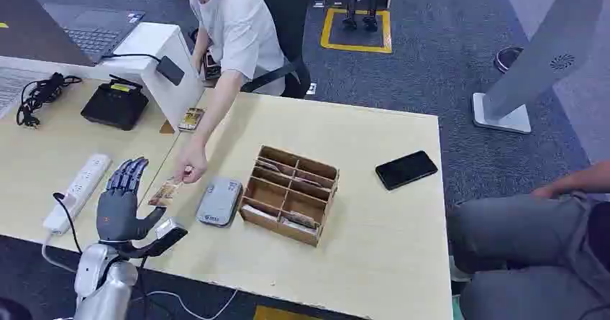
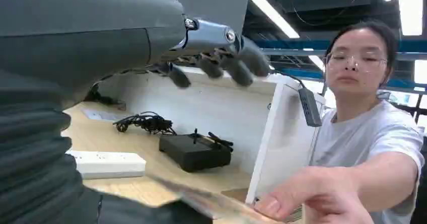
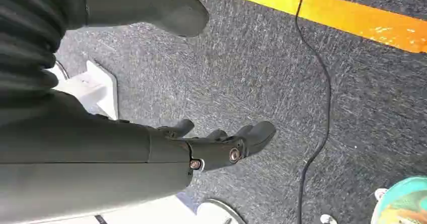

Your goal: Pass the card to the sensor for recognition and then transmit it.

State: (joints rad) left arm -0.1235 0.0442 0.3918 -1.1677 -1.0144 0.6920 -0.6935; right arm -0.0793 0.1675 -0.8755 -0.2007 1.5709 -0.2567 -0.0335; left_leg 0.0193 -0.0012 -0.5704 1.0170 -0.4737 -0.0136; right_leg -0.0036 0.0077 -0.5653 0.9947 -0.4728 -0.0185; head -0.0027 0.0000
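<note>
At the table [image 1: 374, 212], a card [image 1: 164, 192] is pinched by a person's hand [image 1: 190, 167] just beside the grey sensor [image 1: 219, 201] and the spread, empty left hand [image 1: 121, 198]. It cannot be told whether recognition is done; the hand-over is judged unfinished. The right hand [image 3: 221, 141] hangs over the floor, held open, holding nothing.

The head view looked down from high over the table [image 1: 302, 126]. The left wrist view sat low and close behind the left hand [image 2: 221, 58], facing across that table toward a person [image 2: 372, 133], shared with the head view. The right wrist view faced the carpet [image 3: 282, 63].
</note>
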